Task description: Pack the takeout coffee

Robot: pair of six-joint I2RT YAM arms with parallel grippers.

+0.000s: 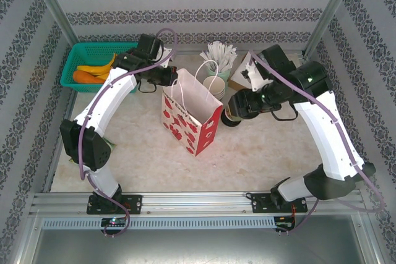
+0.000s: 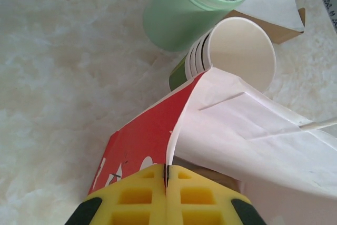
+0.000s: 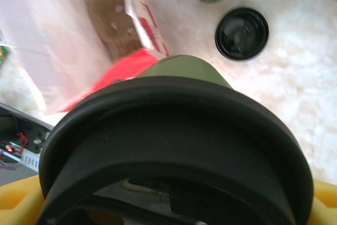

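Paper bag (image 2: 253,130) in closed left hand (image 2: 166,183)

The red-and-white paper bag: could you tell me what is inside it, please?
A brown pulp tray lies at the bottom of the bag, seen from the right wrist. The bag's walls cover the rest.
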